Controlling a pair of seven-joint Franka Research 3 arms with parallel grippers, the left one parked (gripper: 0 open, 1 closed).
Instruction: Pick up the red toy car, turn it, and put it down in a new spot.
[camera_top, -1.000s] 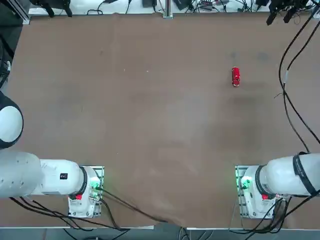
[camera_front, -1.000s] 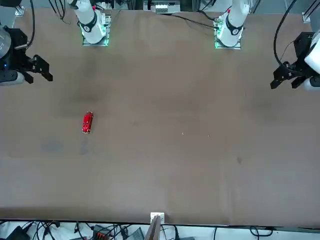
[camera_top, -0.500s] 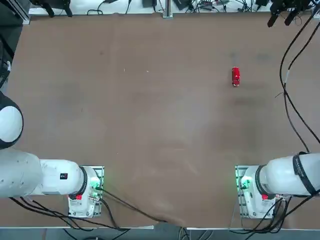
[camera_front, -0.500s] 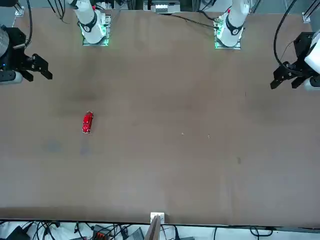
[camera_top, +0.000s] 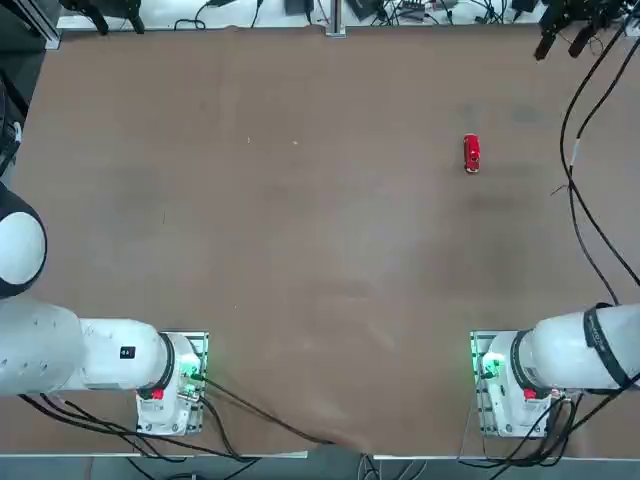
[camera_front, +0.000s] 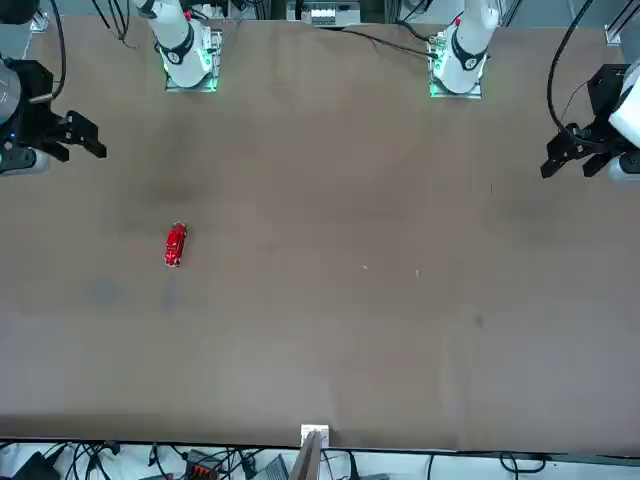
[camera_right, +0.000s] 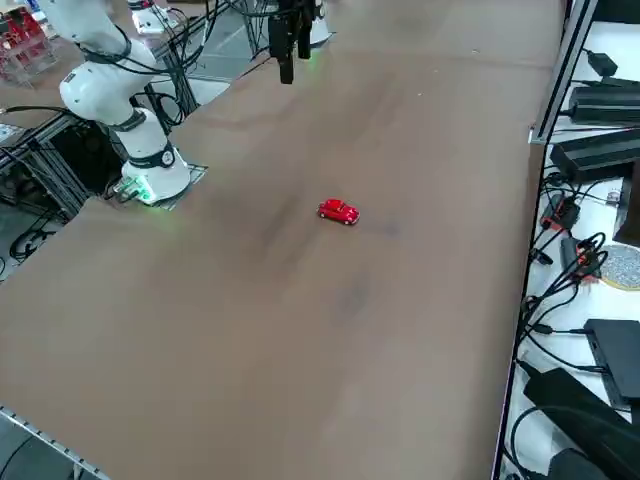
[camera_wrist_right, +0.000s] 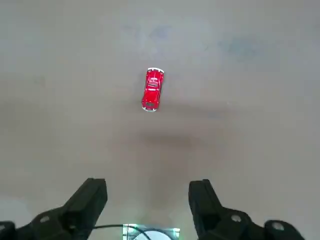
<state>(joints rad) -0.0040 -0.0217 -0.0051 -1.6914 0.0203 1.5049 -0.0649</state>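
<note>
The red toy car (camera_top: 471, 153) stands alone on the brown table, right of centre and toward the far side; it also shows in the front view (camera_front: 175, 244) and the right side view (camera_right: 338, 212). My right gripper (camera_top: 557, 48) hangs high above the table, apart from the car, and is open with nothing between its fingers. The front view has the gripper (camera_front: 84, 154) at the table's edge, and the side view has it (camera_right: 293, 66) well above the surface. In the wrist view the car (camera_wrist_right: 152, 89) lies far below, in line with the gap of the spread fingers (camera_wrist_right: 94, 194).
The white arm bases (camera_top: 510, 385) with green lights stand at the near edge. Black cables (camera_top: 585, 220) trail along the table's right side. Power bricks and cables (camera_right: 600, 100) lie off the far edge. The brown tabletop (camera_top: 300, 220) holds only the car.
My right gripper has barely moved. The car has not moved.
</note>
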